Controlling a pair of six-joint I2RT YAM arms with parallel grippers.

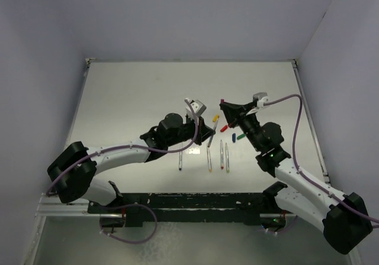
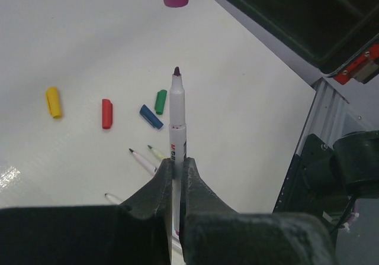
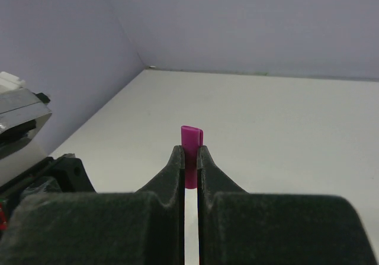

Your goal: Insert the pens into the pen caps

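A matte white surface [image 2: 89, 46] spreads beneath and beyond the fingers [image 2: 155, 189], closed in by plain lavender-grey walls [image 1: 189, 16] ahead of them and on either side, a thin metal rail [image 1: 308, 120] edging it, under soft, even, shadowless light.

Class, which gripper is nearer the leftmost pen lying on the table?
Left. The left gripper hangs just beyond and right of the leftmost pen; the right gripper sits farther beyond and right.
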